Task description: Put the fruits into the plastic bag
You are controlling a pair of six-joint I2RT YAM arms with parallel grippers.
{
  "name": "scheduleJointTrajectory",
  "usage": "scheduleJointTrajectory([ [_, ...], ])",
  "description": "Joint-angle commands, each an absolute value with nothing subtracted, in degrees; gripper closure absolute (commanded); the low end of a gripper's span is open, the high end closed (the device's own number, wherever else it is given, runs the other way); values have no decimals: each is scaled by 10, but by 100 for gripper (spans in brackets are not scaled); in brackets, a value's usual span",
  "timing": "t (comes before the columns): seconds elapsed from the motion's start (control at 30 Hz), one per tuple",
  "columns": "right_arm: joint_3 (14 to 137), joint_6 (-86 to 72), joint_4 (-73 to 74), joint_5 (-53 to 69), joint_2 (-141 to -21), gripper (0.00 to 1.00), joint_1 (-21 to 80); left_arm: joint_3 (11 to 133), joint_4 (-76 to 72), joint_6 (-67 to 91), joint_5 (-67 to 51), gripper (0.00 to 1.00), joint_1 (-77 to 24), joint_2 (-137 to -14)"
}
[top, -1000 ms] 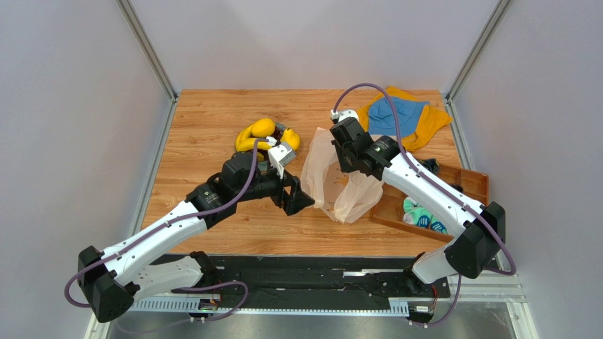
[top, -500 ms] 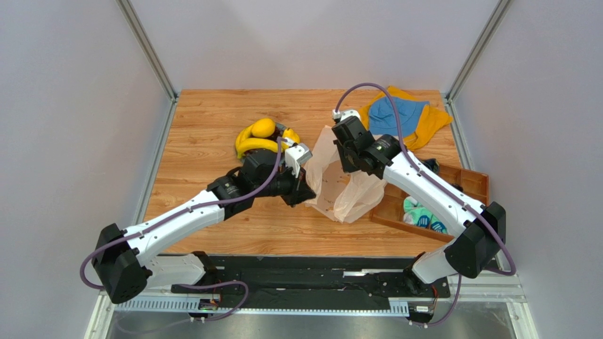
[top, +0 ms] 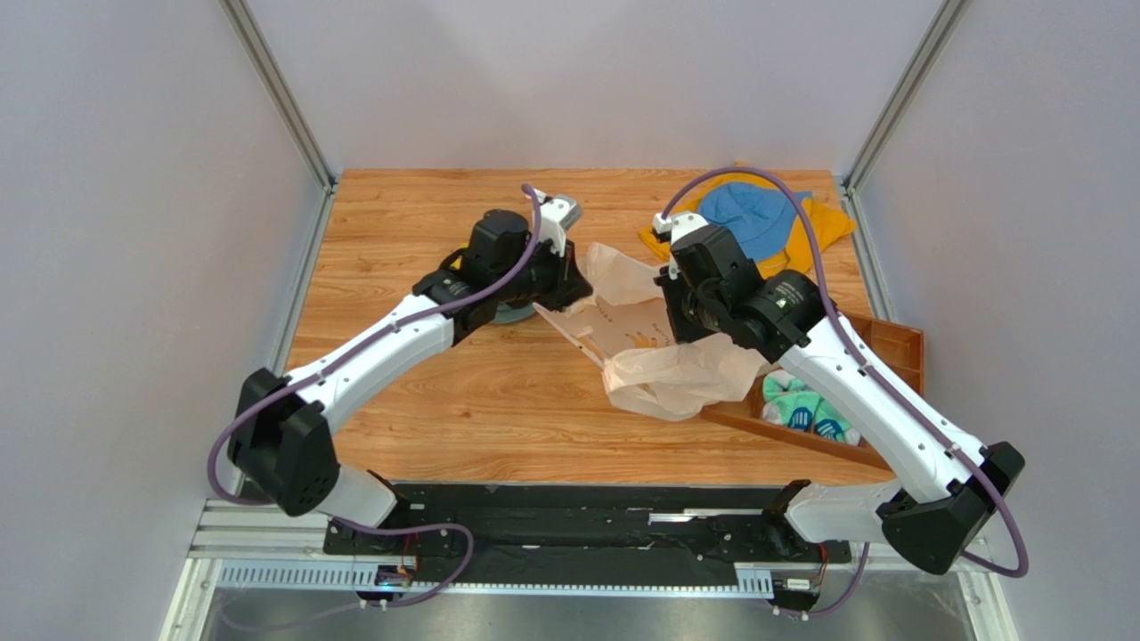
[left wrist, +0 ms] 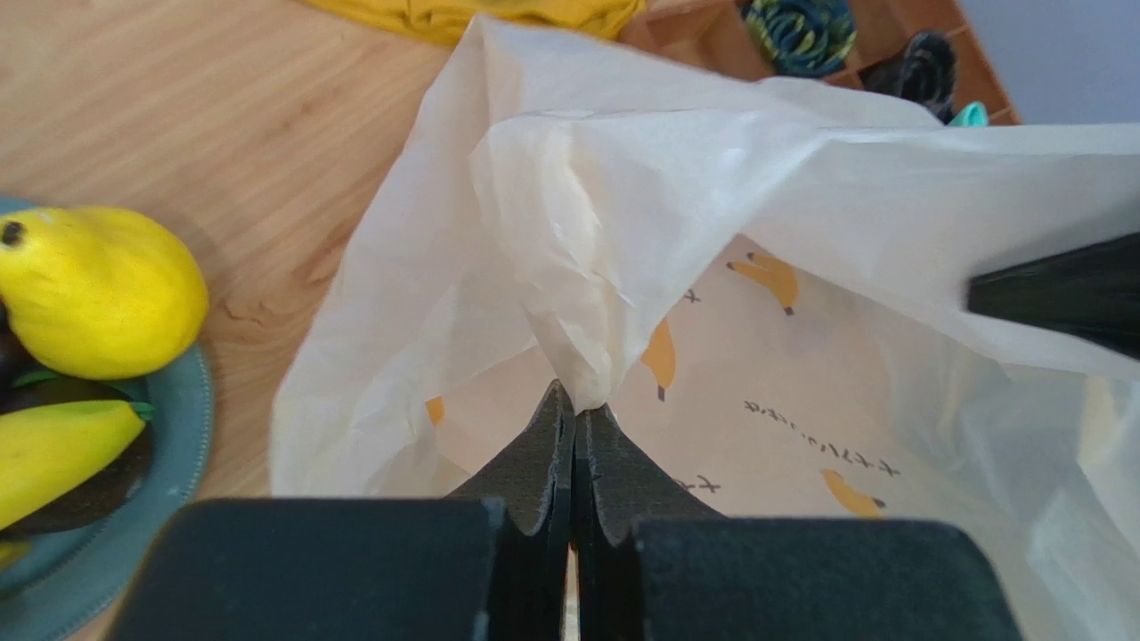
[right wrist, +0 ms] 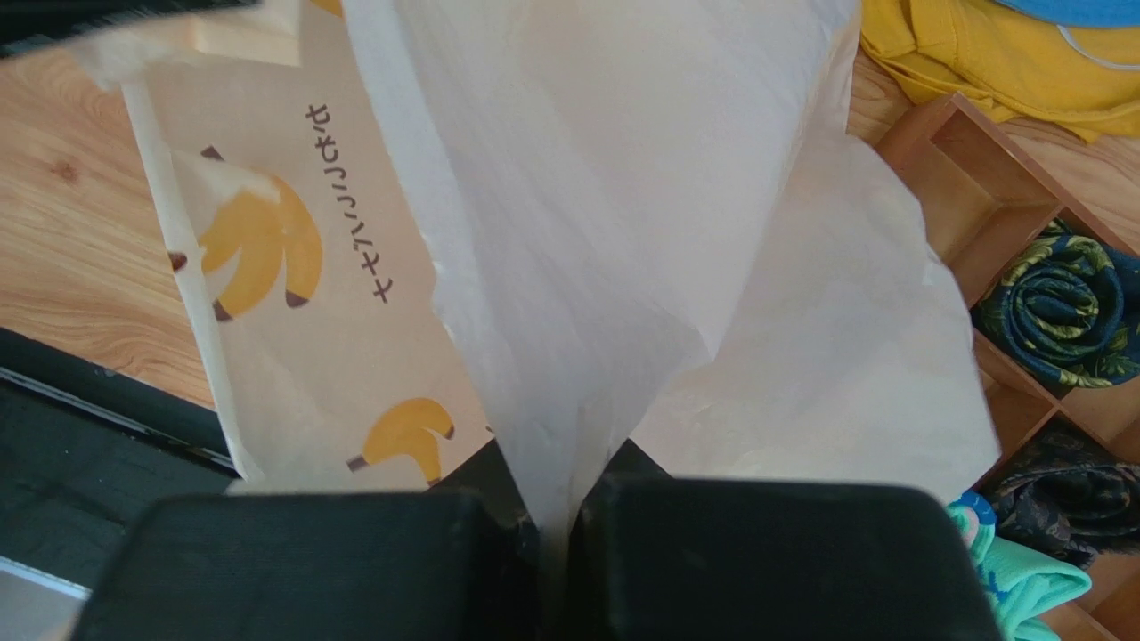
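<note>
The plastic bag (top: 669,374), pale peach with banana prints, lies stretched between both arms at mid table. My left gripper (top: 573,291) is shut on a bunched fold of the bag (left wrist: 749,200) at its left edge, pinched at the fingertips (left wrist: 576,407). My right gripper (top: 689,321) is shut on the bag (right wrist: 602,200), whose film runs down between its jaws (right wrist: 555,501). In the left wrist view a roundish yellow fruit (left wrist: 94,287), a banana (left wrist: 60,454) and a dark fruit (left wrist: 74,501) lie on the grey-blue plate (left wrist: 161,534). From above, my left arm hides the fruits.
Orange and blue cloths (top: 756,221) lie at the back right. A wooden compartment tray (top: 890,350) with rolled socks (top: 803,401) sits at the right, touching the bag's right side. The cage walls close in the table's sides.
My left gripper shut on the bag's left edge and pulled it back over the plate. The right arm shifted right. The bag now lies spread wider.
</note>
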State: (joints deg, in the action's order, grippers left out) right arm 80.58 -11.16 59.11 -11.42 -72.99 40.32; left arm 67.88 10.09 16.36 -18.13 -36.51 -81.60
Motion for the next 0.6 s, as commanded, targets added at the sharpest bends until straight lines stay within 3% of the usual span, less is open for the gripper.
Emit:
scheduleJointTrajectory([
  [0.0, 799, -141, 563, -145, -739, 100, 400, 706, 88, 155, -200, 100, -367, -853],
  [0.03, 799, -143, 559, -149, -750, 100, 399, 710, 89, 156, -198, 98, -367, -854],
  [0.1, 799, -149, 548, -151, -759, 100, 394, 714, 92, 153, -200, 84, -367, -852],
  [0.13, 797, -152, 546, -153, -763, 100, 391, 715, 94, 150, -201, 61, -367, -847],
  [0.23, 791, -161, 534, -149, -772, 100, 372, 703, 98, 133, -200, 26, -367, -819],
  [0.4, 764, -168, 507, -116, -765, 100, 338, 654, 96, 120, -164, 12, -363, -728],
  [0.57, 757, -168, 500, -106, -764, 100, 332, 609, 98, 143, -107, 11, -334, -647],
])
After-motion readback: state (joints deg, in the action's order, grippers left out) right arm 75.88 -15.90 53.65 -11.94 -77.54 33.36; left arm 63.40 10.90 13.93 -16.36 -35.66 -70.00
